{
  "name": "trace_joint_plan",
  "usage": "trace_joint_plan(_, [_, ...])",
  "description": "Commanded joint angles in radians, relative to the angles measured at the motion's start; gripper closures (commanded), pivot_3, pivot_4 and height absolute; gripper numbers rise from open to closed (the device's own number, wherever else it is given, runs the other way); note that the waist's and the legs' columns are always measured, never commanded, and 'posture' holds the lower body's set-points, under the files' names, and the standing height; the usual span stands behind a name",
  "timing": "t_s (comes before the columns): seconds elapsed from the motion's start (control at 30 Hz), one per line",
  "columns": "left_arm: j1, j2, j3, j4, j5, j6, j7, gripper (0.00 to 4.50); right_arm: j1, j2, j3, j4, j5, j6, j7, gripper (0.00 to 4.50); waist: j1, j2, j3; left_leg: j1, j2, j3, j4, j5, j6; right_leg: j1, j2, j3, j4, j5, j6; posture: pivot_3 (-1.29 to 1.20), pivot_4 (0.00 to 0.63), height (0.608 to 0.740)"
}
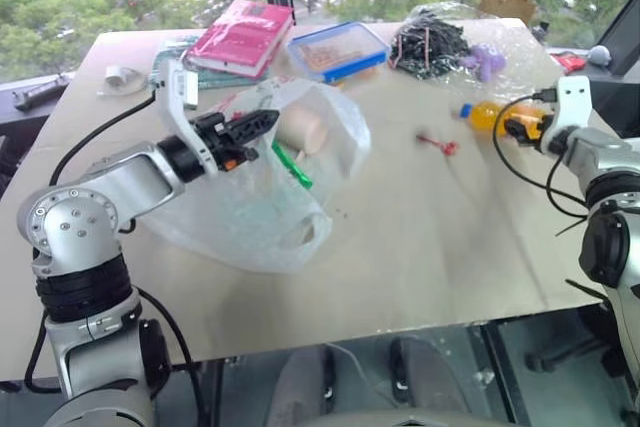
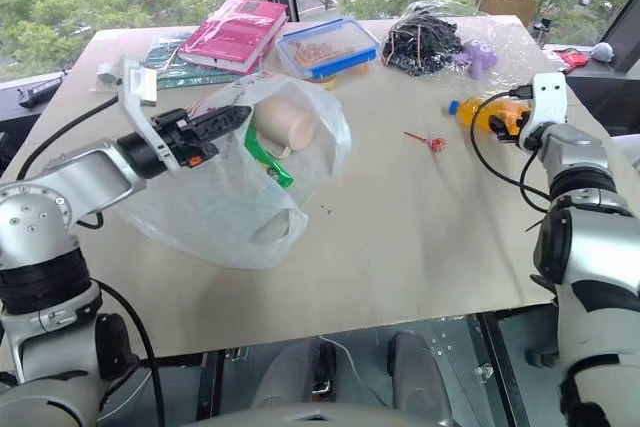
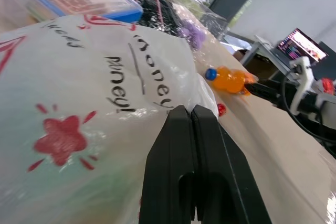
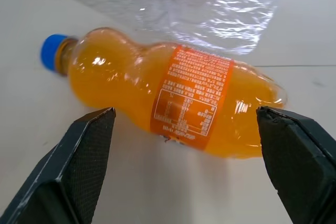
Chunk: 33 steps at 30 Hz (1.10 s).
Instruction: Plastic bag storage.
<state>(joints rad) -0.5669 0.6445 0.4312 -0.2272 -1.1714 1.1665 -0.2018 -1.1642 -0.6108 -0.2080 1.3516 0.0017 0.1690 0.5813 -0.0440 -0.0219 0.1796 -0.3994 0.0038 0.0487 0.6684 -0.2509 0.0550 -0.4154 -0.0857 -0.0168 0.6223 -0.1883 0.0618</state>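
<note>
The plastic bag [image 1: 250, 212] lies left of the table's middle, translucent white with red print [image 3: 60, 140]. A beige cup [image 1: 301, 132] and a green item [image 1: 292, 165] show through it. My left gripper [image 1: 263, 121] is shut on the bag's upper edge and holds that side raised; its fingers [image 3: 178, 145] are pressed together. An orange drink bottle [image 4: 173, 98] with a blue cap lies on its side at the table's right. My right gripper [image 4: 182, 113] is open just short of the bottle, one finger to each side and neither touching it.
At the far edge lie a pink book [image 1: 243, 35], a blue-lidded box [image 1: 337, 50], a clear bag of black cables [image 1: 430, 42] and a purple toy [image 1: 487, 59]. A small red item [image 1: 440, 145] lies mid-table. A tape roll [image 1: 120, 77] sits far left.
</note>
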Motion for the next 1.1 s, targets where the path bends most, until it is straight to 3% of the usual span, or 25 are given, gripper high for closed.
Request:
trace_joint_plan(0.03, [0.008,0.015,0.037,-0.053,-0.036,-0.017,0.013,4.50,0.031,-0.010,0.072,-0.054,-0.031,0.039,0.233,0.19,0.002,0.000,0.000,0.000,0.000,0.000,0.000,0.000,0.000,0.000,0.000,0.000,0.000,0.000,0.000,0.00,0.150,0.740])
trace_joint_plan(0.13, [0.009,0.015,0.029,-0.049,-0.039,-0.019,0.015,4.50,0.148,-0.039,0.196,-0.178,-0.086,0.050,0.461,0.19,0.011,0.000,0.000,-0.001,0.000,-0.001,0.000,0.000,0.000,0.000,0.000,-0.001,0.001,0.000,0.000,0.00,0.150,0.740])
trace_joint_plan(0.2, [0.002,0.017,0.021,-0.036,-0.034,-0.022,0.008,4.50,0.274,-0.069,0.241,-0.379,-0.074,0.060,0.559,0.19,0.016,0.000,0.000,-0.002,0.000,-0.002,0.001,0.000,0.001,0.000,-0.001,-0.002,0.000,0.000,0.000,0.00,0.150,0.740])
trace_joint_plan(0.27, [-0.012,0.018,0.008,-0.018,-0.026,-0.026,-0.002,4.50,0.344,-0.078,0.207,-0.567,-0.017,0.088,0.552,0.19,0.022,-0.001,-0.001,-0.001,0.000,-0.003,0.001,-0.001,0.001,0.000,-0.001,-0.003,0.000,0.000,0.000,0.00,0.150,0.740])
trace_joint_plan(0.37, [-0.028,0.013,-0.014,0.002,-0.012,-0.033,-0.018,4.50,0.313,-0.064,0.139,-0.640,0.006,0.075,0.384,0.19,0.015,0.001,0.001,0.000,0.000,-0.001,0.001,0.000,0.000,0.000,-0.001,-0.001,0.002,0.000,0.000,0.00,0.150,0.740])
trace_joint_plan(0.47, [-0.040,0.007,-0.030,0.012,-0.005,-0.037,-0.028,4.50,0.227,-0.045,0.133,-0.570,-0.005,0.087,0.263,0.19,0.008,0.002,0.001,0.001,0.000,0.000,0.001,0.001,-0.002,0.000,-0.001,-0.001,0.003,0.000,0.000,0.00,0.150,0.740])
trace_joint_plan(0.63, [-0.060,0.005,-0.041,0.029,0.005,-0.046,-0.038,4.50,-0.008,0.015,0.163,-0.212,-0.098,-0.021,-0.095,0.19,0.004,0.002,0.002,0.001,0.000,0.000,0.000,0.001,-0.002,-0.001,0.000,0.000,0.003,0.000,0.000,0.00,0.150,0.740])
trace_joint_plan(0.77, [-0.047,0.001,-0.029,0.009,-0.001,-0.045,-0.031,4.50,-0.088,0.047,0.127,-0.047,-0.096,-0.046,-0.240,0.19,0.011,0.002,0.002,-0.002,0.000,-0.001,0.000,0.001,-0.001,-0.002,0.000,-0.001,0.000,0.000,0.000,0.00,0.150,0.740])
trace_joint_plan(0.9, [-0.005,0.010,0.010,-0.046,-0.022,-0.043,-0.003,4.50,-0.077,0.060,0.107,0.009,-0.103,-0.023,-0.284,0.19,0.012,0.002,0.002,-0.013,-0.001,-0.003,0.000,0.000,-0.001,-0.011,-0.001,-0.003,-0.002,0.000,0.000,0.00,0.150,0.740])
trace_joint_plan(1.1, [0.083,0.019,0.096,-0.142,-0.091,-0.047,0.084,4.50,-0.049,0.042,0.095,0.017,-0.095,0.077,-0.096,0.19,0.010,0.001,0.001,-0.016,0.000,-0.003,0.001,0.001,-0.001,-0.015,-0.001,-0.003,0.001,0.000,0.000,0.00,0.150,0.740])
